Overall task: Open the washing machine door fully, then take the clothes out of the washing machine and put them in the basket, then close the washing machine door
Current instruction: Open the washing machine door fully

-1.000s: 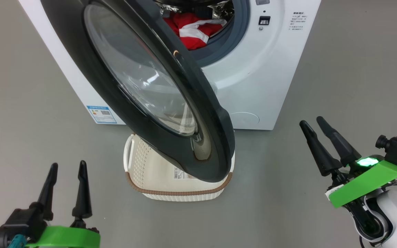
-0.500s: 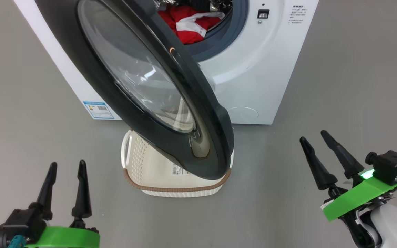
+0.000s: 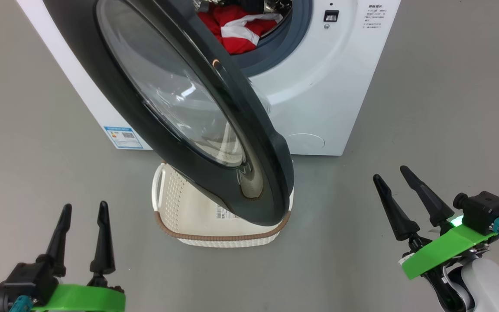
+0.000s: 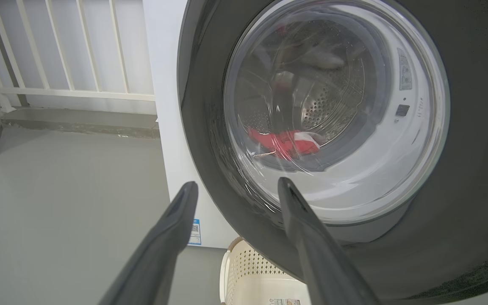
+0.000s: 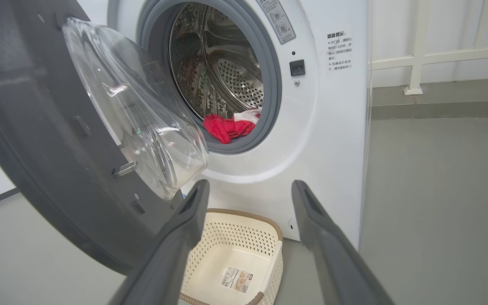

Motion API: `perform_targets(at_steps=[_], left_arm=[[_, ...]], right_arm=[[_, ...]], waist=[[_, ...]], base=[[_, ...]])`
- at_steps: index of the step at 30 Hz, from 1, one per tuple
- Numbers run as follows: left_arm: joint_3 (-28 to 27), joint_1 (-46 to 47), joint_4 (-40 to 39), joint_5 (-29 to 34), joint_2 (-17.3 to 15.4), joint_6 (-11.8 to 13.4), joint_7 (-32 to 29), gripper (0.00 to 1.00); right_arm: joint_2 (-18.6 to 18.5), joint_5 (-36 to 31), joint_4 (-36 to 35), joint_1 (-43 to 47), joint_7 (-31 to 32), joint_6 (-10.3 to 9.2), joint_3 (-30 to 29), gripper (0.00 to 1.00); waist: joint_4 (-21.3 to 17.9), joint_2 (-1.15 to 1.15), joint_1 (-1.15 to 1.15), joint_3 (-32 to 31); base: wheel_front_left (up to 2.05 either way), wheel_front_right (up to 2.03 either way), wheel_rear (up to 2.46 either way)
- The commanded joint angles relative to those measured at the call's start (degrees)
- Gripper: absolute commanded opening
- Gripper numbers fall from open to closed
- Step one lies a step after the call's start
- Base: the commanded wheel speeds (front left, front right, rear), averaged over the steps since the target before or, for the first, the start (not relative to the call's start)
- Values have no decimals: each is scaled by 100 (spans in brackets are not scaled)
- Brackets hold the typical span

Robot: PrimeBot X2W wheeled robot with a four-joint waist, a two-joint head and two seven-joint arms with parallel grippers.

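The washing machine (image 3: 319, 86) stands on the grey floor (image 3: 427, 108), white front toward the robot. The washing machine door (image 3: 167, 95) is swung out from its hinge on the robot's left and stands part open, at a slant to the machine's front, its clear glass bowl bulging toward the drum side. The clothes (image 3: 236, 30) lie inside the perforated steel drum (image 5: 235, 80), a red heap with white trim resting low at the front against the lower lip of the grey-blue gasket (image 5: 271, 84); the left wrist view shows the same heap through the door glass. The basket (image 3: 169, 203) sits on the floor just in front of the machine, below the opening; in the head view the door's lower edge overlaps its far right part, and a paper label (image 5: 236, 279) lies on its bottom. A blue label sticker (image 3: 122, 137) is at the machine's lower left corner, a round white cap (image 3: 305, 142) at its lower right. The left gripper (image 3: 85, 206) is at the lower left of the head view, jaws spread, released, grasping nothing, well apart from door and basket. The right gripper (image 3: 390, 172) is at the lower right, jaws likewise spread and grasping nothing, apart from the machine; its wrist view looks between them at the opening and the basket
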State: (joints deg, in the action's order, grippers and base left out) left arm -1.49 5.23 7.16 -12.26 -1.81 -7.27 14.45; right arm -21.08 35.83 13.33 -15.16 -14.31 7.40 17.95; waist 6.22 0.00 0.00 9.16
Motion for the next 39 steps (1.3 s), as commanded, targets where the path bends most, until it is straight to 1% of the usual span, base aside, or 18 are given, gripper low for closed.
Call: perform_targets(at_steps=[1, 9, 13, 14, 15, 16, 17, 18, 21, 24, 26, 30, 33, 36, 39], left_arm=[[-184, 133, -129, 28, -111, -12, 55, 100], [-175, 126, -110, 16, -111, -13, 55, 100], [-170, 140, -101, 13, -110, -14, 55, 100], [-170, 142, -100, 15, -110, -14, 55, 100], [-168, 143, -99, 19, -110, -14, 55, 100], [-163, 144, -93, 26, -110, -14, 55, 100], [-162, 145, -90, 27, -110, -14, 55, 100], [-160, 146, -87, 30, -110, -14, 55, 100], [-148, 155, -73, 33, -110, -15, 55, 100], [-126, 171, -61, 33, -110, -15, 55, 100], [-115, 175, -54, 34, -110, -16, 55, 100], [-92, 186, -44, 23, -109, -16, 55, 100], [-81, 197, -39, 8, -109, -17, 55, 100], [-73, 200, -34, -3, -109, -17, 55, 100], [-63, 210, -26, -11, -109, -18, 55, 100]], right_arm=[[-37, -48, -115, 79, -68, 9, 68, 100], [-45, -53, -131, 53, -69, 9, 60, 100], [-45, 127, -147, -6, -69, 9, 127, 100], [-49, 199, -162, -32, -69, 9, 130, 86], [-69, 248, -170, -59, -69, 9, 134, 64], [-101, 365, -191, -119, -69, 9, 149, 32], [-109, 448, -211, -156, -69, 9, 148, 14], [-121, 541, -225, -195, -69, 9, 162, 0], [-142, 965, -259, -341, -69, 9, 223, 0], [-197, 1564, -283, -509, -53, 9, 324, 0], [-263, 1994, -311, -645, 64, 9, 412, 0], [-340, 3053, -410, -920, 622, 9, 607, 0], [-447, 3682, -486, -1132, 1081, 9, 738, 0], [-497, 4179, -530, -1340, 1434, 9, 818, 0], [-534, 4501, -484, -1543, 1753, 9, 929, 0]], waist=[[-2, 0, 0, -3], [-2, 0, 0, 3], [5, 0, 0, 18], [6, 0, 0, 21], [9, 0, 0, 23], [12, 0, 0, 27], [12, 0, 0, 31], [13, 0, 0, 34], [18, 0, 0, 39], [37, 0, 0, 40], [52, 0, 0, 44], [97, 0, 0, 68], [142, 0, 0, 87], [185, 0, 0, 105], [233, 0, 0, 123]], base=[[0, 0, 0], [0, 0, 0], [0, 0, 0], [0, 0, 0], [0, 0, 0], [0, 0, 0], [0, 0, 0], [0, 0, 0], [0, 0, 0], [0, 0, 0], [0, 0, 0], [0, 0, 0], [0, 0, 0], [0, 0, 0], [0, 0, 0]])
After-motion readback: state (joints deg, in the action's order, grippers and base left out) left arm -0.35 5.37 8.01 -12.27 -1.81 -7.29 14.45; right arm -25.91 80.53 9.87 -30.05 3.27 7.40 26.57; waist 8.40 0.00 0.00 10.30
